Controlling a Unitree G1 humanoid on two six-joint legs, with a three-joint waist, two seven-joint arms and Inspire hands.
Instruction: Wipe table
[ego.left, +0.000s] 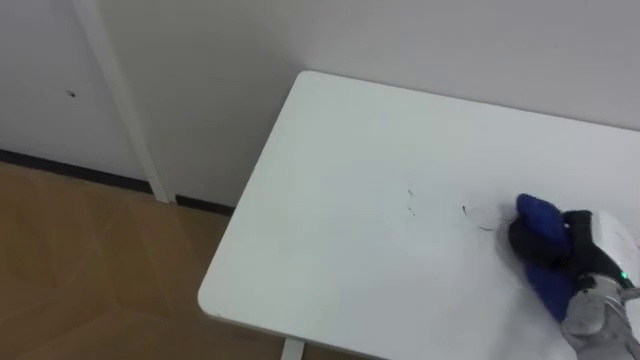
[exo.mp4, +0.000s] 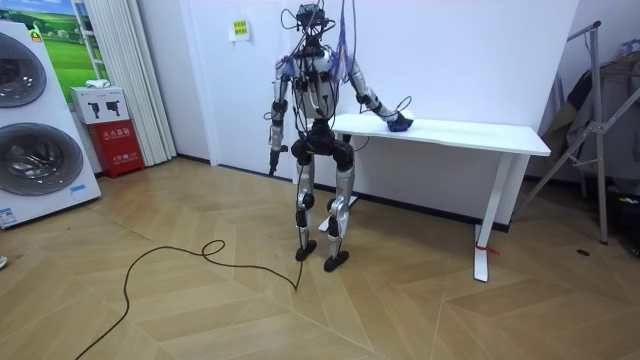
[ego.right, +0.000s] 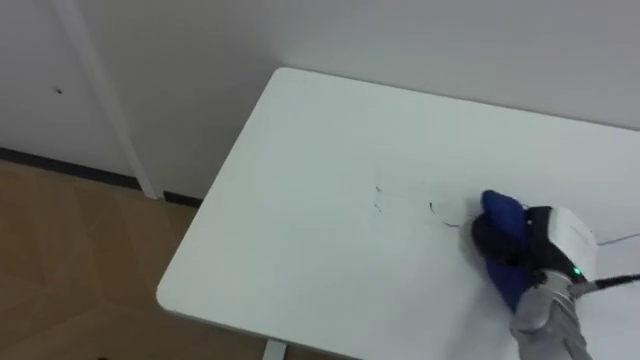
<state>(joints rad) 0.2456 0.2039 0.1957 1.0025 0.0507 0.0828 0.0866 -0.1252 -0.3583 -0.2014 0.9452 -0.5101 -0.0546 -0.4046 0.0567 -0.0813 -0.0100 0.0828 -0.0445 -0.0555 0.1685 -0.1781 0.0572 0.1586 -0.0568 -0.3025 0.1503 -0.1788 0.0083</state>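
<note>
The white table (ego.left: 330, 250) stands against the wall, and the robot stands at its left end. The right hand (ego.left: 592, 240) rests on the table top about midway between the front and back edges, with dark fingers (ego.left: 533, 244) curled round a blue cloth (ego.left: 540, 215). The left hand (exo.mp4: 271, 152) hangs clear of the table, and it is open. Faint pen marks (ego.left: 410, 200) lie on the table just left of the cloth.

White table (ego.left: 330, 250), blue cloth (ego.left: 538, 216) on its top toward the right, faint dark marks (ego.left: 411, 203) just left of it
</note>
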